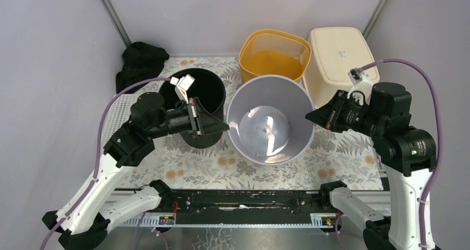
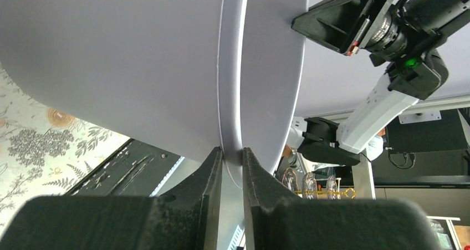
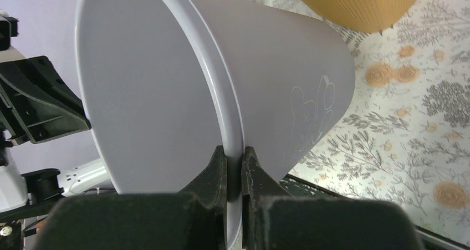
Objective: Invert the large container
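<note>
Bucket [image 1: 270, 125] rim pinched on opposite sides, we see: left gripper [image 1: 225, 126] reaches rightward, right gripper [image 1: 308, 117] leftward, both pointing at each other.

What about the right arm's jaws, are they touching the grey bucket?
Touching. The right wrist view shows the right arm's jaws pinching the bucket's rim, one inside, one outside, with no gap.
</note>
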Robot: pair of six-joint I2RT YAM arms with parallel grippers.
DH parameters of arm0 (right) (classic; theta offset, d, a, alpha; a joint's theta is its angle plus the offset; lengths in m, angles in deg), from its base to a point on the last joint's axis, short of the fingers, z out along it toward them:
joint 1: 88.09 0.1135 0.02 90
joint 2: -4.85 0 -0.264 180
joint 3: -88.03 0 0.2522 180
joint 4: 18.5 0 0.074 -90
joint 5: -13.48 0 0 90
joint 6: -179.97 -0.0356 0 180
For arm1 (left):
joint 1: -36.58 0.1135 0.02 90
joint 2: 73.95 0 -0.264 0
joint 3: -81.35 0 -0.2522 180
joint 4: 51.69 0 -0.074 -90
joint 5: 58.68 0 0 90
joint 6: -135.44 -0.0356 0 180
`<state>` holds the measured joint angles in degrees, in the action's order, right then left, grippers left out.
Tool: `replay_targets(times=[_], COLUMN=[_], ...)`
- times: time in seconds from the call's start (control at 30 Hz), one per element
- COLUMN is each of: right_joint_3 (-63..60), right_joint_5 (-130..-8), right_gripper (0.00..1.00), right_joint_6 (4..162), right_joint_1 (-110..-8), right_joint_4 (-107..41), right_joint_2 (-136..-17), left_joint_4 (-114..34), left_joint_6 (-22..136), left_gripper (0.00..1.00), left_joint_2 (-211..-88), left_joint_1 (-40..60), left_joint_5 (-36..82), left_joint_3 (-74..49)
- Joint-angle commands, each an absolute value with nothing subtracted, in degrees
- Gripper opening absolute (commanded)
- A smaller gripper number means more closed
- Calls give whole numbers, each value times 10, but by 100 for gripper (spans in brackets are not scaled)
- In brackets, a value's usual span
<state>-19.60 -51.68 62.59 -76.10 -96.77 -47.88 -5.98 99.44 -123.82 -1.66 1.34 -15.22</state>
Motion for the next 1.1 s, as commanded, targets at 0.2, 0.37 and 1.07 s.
replay_targets(times=[0.2,0.37,1.07], right_joint_3=[-121,-98,-75], right_joint_5=[-463,-486,-688], right_gripper=[0,0,0], right_joint_6=[603,612,684], right_joint_1=[-756,-756,-764], right_joint_4=[-914,-924,-892], right_joint_2=[-467,-475,-564], left_joint_4=[-93,-118,-174], left_joint_6=[988,982,914], left_gripper=[17,17,16], left_joint_2=[-1273,-1306,-1541], left_joint_1=[-16,-17,-15], left_joint_5=[1,-6,-3], left_joint_3=[-226,-242,-109])
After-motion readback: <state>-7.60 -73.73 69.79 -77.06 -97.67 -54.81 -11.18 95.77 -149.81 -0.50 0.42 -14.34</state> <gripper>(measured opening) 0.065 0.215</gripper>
